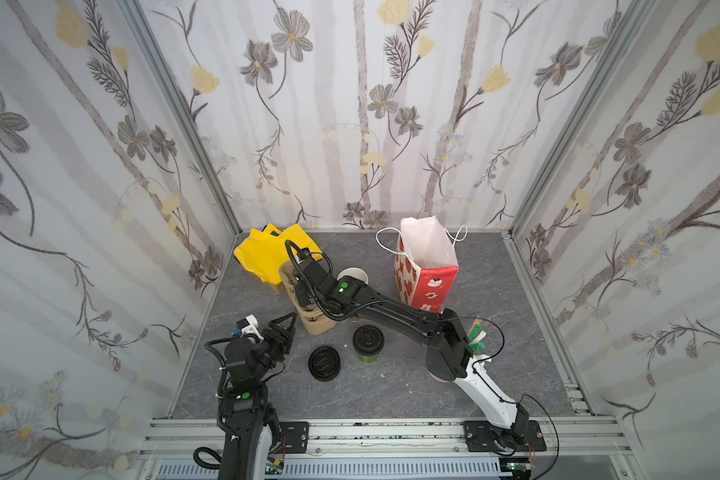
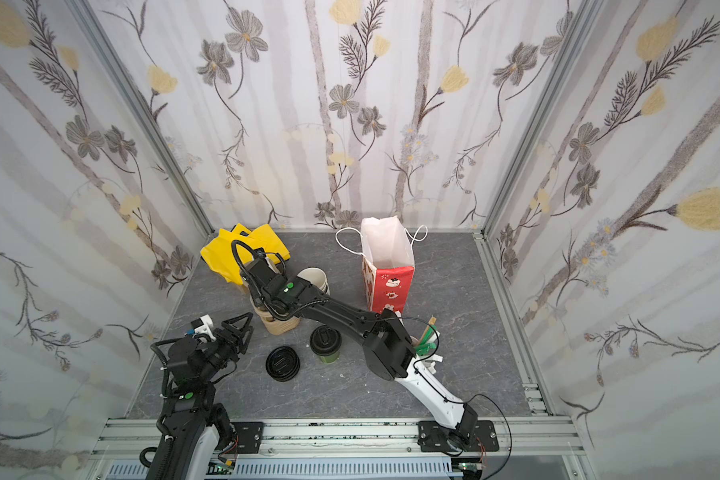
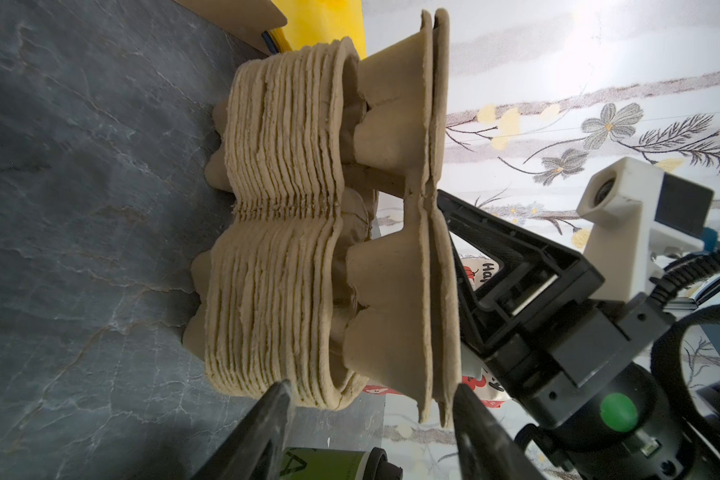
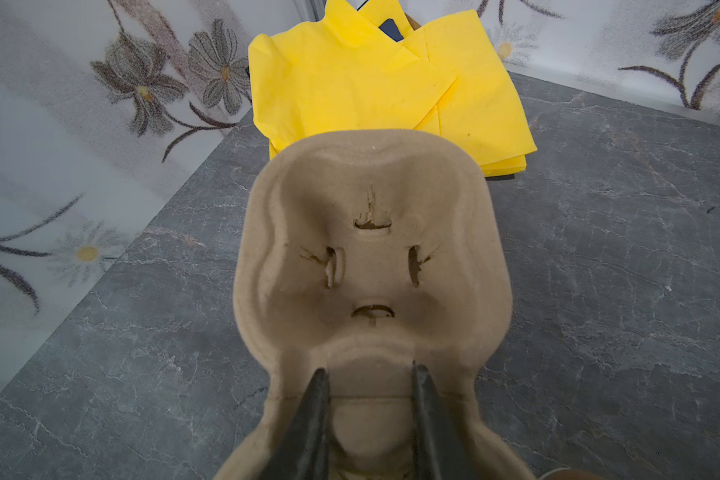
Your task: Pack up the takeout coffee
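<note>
1. The takeout coffee (image 1: 368,343) stands upright toward the front edge of the tabletop (image 1: 391,392), about midway along it. Its long axis is vertical and its black lid faces up. Loose black lids (image 1: 324,363) lie just beside it.
2. The print on its green wall is too cut off to read. The red gift bag (image 1: 429,286) near the back edge shows "Hap" in the left wrist view.
3. The left gripper (image 1: 288,330) has its jaws wide, holding nothing, just beside the carrier stack (image 1: 316,325).
4. The right gripper (image 4: 371,395) has its jaws narrow, pinching the top carrier (image 4: 371,257), which is raised above the stack.
</note>
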`<state>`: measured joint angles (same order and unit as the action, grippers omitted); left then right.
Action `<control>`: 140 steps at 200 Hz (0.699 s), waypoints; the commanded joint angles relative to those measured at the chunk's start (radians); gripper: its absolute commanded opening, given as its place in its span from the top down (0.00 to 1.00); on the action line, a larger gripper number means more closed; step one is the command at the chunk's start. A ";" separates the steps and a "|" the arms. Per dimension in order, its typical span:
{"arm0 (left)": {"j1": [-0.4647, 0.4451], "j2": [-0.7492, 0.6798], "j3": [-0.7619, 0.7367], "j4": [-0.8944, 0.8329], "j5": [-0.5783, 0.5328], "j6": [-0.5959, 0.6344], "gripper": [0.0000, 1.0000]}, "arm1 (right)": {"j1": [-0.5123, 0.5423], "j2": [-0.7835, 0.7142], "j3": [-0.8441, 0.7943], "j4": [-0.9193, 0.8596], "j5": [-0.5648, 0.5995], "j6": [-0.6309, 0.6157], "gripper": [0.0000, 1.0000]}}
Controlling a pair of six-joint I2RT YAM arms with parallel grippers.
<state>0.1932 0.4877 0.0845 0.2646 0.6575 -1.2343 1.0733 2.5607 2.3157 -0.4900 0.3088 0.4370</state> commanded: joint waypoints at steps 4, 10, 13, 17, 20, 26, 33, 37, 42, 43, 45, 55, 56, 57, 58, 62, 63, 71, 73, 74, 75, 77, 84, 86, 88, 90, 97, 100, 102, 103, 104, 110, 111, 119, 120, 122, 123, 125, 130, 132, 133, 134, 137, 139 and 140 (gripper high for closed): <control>-0.001 0.010 -0.008 0.077 -0.005 -0.016 0.36 | -0.001 -0.002 0.004 0.028 -0.014 0.015 0.78; -0.001 0.013 -0.007 0.082 -0.008 -0.015 0.36 | 0.000 -0.002 0.003 0.028 -0.014 0.017 0.78; -0.001 0.014 -0.007 0.085 -0.008 -0.016 0.36 | 0.000 -0.002 0.004 0.028 -0.016 0.017 0.78; -0.002 0.015 -0.008 0.087 -0.010 -0.016 0.36 | 0.000 -0.002 0.003 0.028 -0.015 0.017 0.78; -0.002 0.017 -0.008 0.088 -0.011 -0.016 0.36 | 0.000 -0.003 0.004 0.028 -0.016 0.019 0.78; -0.004 0.019 -0.008 0.093 -0.014 -0.017 0.35 | 0.000 -0.002 0.004 0.028 -0.017 0.019 0.78; -0.005 0.021 -0.011 0.100 -0.018 -0.021 0.35 | 0.000 -0.002 0.004 0.028 -0.018 0.019 0.78; -0.005 0.023 -0.012 0.103 -0.019 -0.022 0.35 | 0.000 -0.002 0.004 0.029 -0.017 0.018 0.78; -0.006 0.024 -0.012 0.106 -0.020 -0.022 0.35 | 0.000 -0.003 0.003 0.030 -0.018 0.019 0.78; -0.006 0.025 -0.012 0.107 -0.020 -0.022 0.35 | 0.000 -0.003 0.003 0.030 -0.018 0.019 0.78; -0.006 0.027 -0.012 0.108 -0.022 -0.022 0.35 | 0.001 -0.003 0.002 0.030 -0.019 0.018 0.78; -0.010 0.031 -0.010 0.113 -0.024 -0.024 0.35 | 0.002 -0.002 0.004 0.030 -0.020 0.018 0.78; -0.010 0.031 -0.010 0.113 -0.024 -0.024 0.35 | 0.002 -0.002 0.004 0.030 -0.019 0.018 0.78; -0.010 0.032 -0.011 0.113 -0.024 -0.024 0.35 | 0.003 -0.002 0.004 0.029 -0.019 0.018 0.78; -0.010 0.032 -0.010 0.114 -0.025 -0.024 0.35 | 0.002 -0.002 0.003 0.029 -0.019 0.019 0.78; -0.011 0.034 -0.011 0.114 -0.027 -0.024 0.35 | 0.001 -0.002 0.004 0.030 -0.020 0.019 0.78; -0.011 0.035 -0.011 0.114 -0.027 -0.024 0.35 | 0.002 -0.002 0.004 0.030 -0.020 0.019 0.78; -0.013 0.039 -0.011 0.116 -0.032 -0.026 0.35 | 0.002 -0.003 0.004 0.032 -0.020 0.019 0.78; -0.014 0.040 -0.011 0.116 -0.034 -0.026 0.35 | 0.002 -0.002 0.003 0.031 -0.020 0.017 0.78; -0.014 0.040 -0.012 0.117 -0.034 -0.026 0.35 | 0.002 -0.002 0.003 0.031 -0.020 0.017 0.78; -0.014 0.041 -0.011 0.117 -0.034 -0.026 0.35 | 0.004 -0.002 0.004 0.031 -0.020 0.018 0.78; -0.015 0.041 -0.012 0.117 -0.036 -0.025 0.35 | 0.004 -0.003 0.004 0.031 -0.020 0.018 0.78; -0.018 0.046 -0.012 0.120 -0.040 -0.026 0.35 | 0.004 -0.004 0.003 0.031 -0.019 0.016 0.78; -0.018 0.047 -0.012 0.121 -0.042 -0.028 0.35 | 0.005 -0.004 0.003 0.031 -0.019 0.016 0.78; -0.019 0.048 -0.012 0.123 -0.043 -0.027 0.35 | 0.005 -0.004 0.003 0.031 -0.018 0.016 0.78; -0.021 0.050 -0.012 0.124 -0.044 -0.028 0.35 | 0.005 -0.005 0.004 0.031 -0.019 0.016 0.78; -0.024 0.054 -0.012 0.129 -0.048 -0.029 0.35 | 0.005 -0.005 0.004 0.032 -0.016 0.014 0.78; -0.026 0.057 -0.012 0.132 -0.049 -0.029 0.35 | 0.005 -0.005 0.004 0.031 -0.016 0.014 0.78; -0.027 0.058 -0.011 0.134 -0.050 -0.030 0.35 | 0.005 -0.005 0.004 0.032 -0.016 0.014 0.78; -0.027 0.059 -0.011 0.134 -0.051 -0.030 0.35 | 0.005 -0.005 0.003 0.032 -0.016 0.014 0.78; -0.028 0.059 -0.011 0.135 -0.051 -0.029 0.35 | 0.005 -0.005 0.002 0.031 -0.016 0.014 0.78; -0.033 0.064 -0.009 0.141 -0.054 -0.030 0.35 | 0.006 -0.005 0.004 0.031 -0.015 0.013 0.78; -0.033 0.065 -0.009 0.142 -0.054 -0.030 0.35 | 0.006 -0.005 0.004 0.031 -0.016 0.013 0.78; -0.039 0.072 -0.008 0.146 -0.058 -0.029 0.35 | 0.006 -0.005 0.003 0.031 -0.016 0.012 0.78; -0.039 0.073 -0.008 0.147 -0.059 -0.029 0.35 | 0.006 -0.005 0.004 0.031 -0.017 0.012 0.78; -0.042 0.075 -0.008 0.148 -0.060 -0.029 0.35 | 0.007 -0.005 0.003 0.031 -0.017 0.012 0.78; -0.042 0.076 -0.008 0.149 -0.061 -0.029 0.35 | 0.007 -0.005 0.003 0.031 -0.016 0.012 0.78; -0.043 0.077 -0.008 0.149 -0.063 -0.029 0.35 | 0.007 -0.005 0.004 0.031 -0.016 0.012 0.78; -0.047 0.083 -0.008 0.152 -0.066 -0.029 0.35 | 0.007 -0.006 0.004 0.031 -0.017 0.010 0.78; -0.048 0.085 -0.008 0.153 -0.068 -0.029 0.35 | 0.007 -0.008 0.002 0.031 -0.016 0.010 0.78; -0.049 0.086 -0.008 0.154 -0.069 -0.029 0.35 | 0.007 -0.007 0.003 0.031 -0.016 0.010 0.78; -0.050 0.087 -0.008 0.153 -0.069 -0.028 0.35 | 0.007 -0.007 0.003 0.031 -0.016 0.011 0.78; -0.053 0.090 -0.009 0.154 -0.073 -0.028 0.35 | 0.007 -0.008 0.004 0.031 -0.016 0.010 0.78; -0.054 0.091 -0.008 0.154 -0.074 -0.028 0.35 | 0.007 -0.007 0.004 0.031 -0.016 0.011 0.78; -0.055 0.093 -0.008 0.154 -0.075 -0.028 0.35 | 0.007 -0.007 0.004 0.031 -0.016 0.011 0.78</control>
<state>0.1505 0.5640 0.0765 0.3523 0.6048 -1.2560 1.0786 2.5607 2.3157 -0.4900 0.2863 0.4480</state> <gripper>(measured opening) 0.648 0.249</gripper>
